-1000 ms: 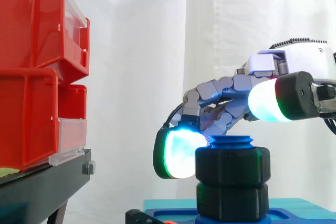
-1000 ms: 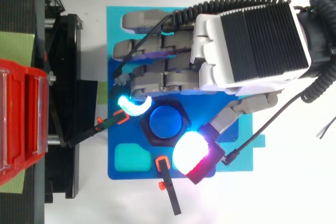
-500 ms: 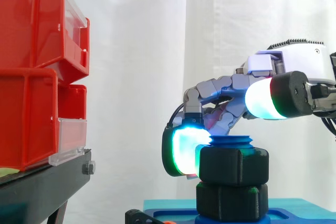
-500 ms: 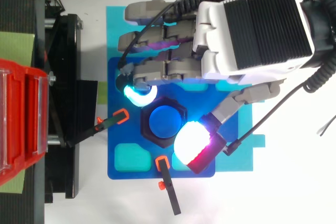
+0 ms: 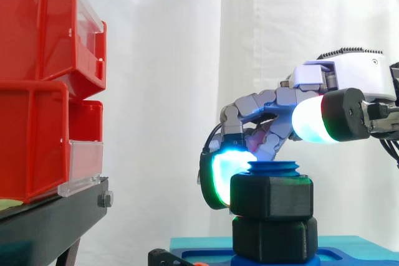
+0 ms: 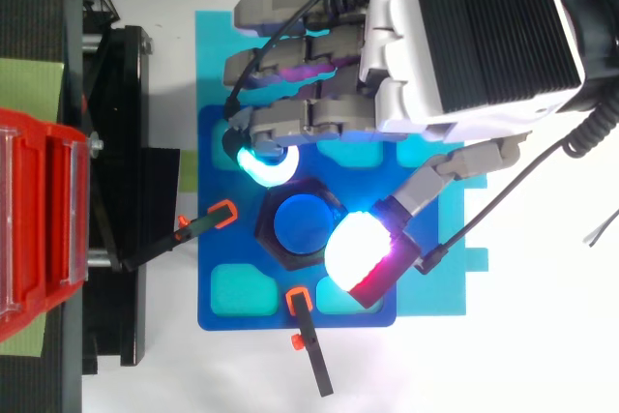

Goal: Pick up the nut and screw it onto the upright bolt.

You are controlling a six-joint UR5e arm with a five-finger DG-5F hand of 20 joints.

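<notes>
A black hex nut point(image 5: 272, 197) sits on the upright blue bolt point(image 6: 299, 226), whose threaded top point(image 5: 274, 167) pokes out above it. A second black hex piece point(image 5: 274, 239) lies under the nut on the blue base plate point(image 6: 222, 309). My hand point(image 6: 469, 45) reaches over from the right. One glowing cyan fingertip point(image 6: 261, 165) presses the nut's far-left edge, and the white-red thumb pad point(image 6: 361, 256) sits over its opposite edge. The nut is not pinched between them. In the side view the finger pad point(image 5: 224, 171) touches the nut's left face.
Stacked red bins point(image 5: 43, 85) stand on a black stand point(image 6: 121, 142) at the left. Two black clamps with orange tips point(image 6: 308, 331) point(image 6: 205, 224) hold the base plate, which lies on a teal mat point(image 6: 455, 292). A white curtain hangs behind.
The hand has shifted up in the top view and swung round the bolt. The finger pad has moved closer against the nut, and the nut has turned.
</notes>
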